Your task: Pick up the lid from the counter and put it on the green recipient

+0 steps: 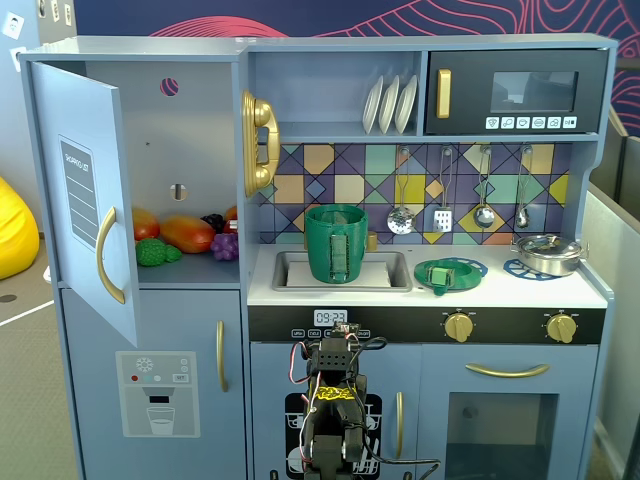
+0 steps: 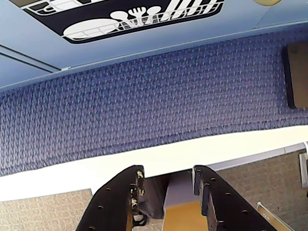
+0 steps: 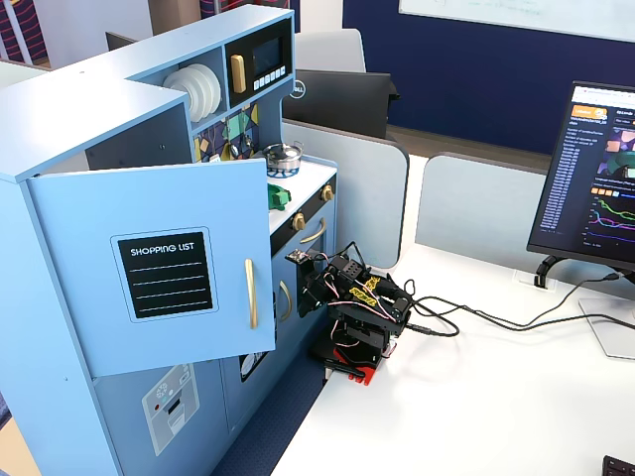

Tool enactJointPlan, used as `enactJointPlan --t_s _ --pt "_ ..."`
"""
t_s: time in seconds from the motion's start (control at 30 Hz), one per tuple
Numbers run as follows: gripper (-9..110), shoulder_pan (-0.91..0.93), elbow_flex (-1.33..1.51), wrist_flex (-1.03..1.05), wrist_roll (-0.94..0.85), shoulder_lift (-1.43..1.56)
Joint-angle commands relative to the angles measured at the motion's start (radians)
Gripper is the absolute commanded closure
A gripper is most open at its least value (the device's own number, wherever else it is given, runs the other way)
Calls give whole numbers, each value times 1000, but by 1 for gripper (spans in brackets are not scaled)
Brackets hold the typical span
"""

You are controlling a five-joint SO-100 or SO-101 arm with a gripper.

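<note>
The flat round green plastic lid [image 1: 445,273] with a raised bar handle on top lies on a blue spoked burner ring [image 1: 472,268] on the toy kitchen's white counter [image 1: 400,291], just right of the sink where the tall dark green plastic pot [image 1: 336,243] with a ribbed strap handle stands upright. The arm sits folded low in front of the kitchen, well below the counter. In the wrist view its black two-finger hand [image 2: 166,180] is released, fingers [image 2: 137,180] moderately apart, holding and touching nothing, above blue carpet.
</note>
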Motion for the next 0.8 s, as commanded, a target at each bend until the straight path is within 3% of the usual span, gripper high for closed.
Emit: enactJointPlan --t_s 0.0,0.37,0.53,0.77 --pt "101 35 64 124 5 3" --pt "101 46 63 103 21 2" --pt "101 183 2 -244 -55 -49" --pt "101 310 -324 -647 -133 -235"
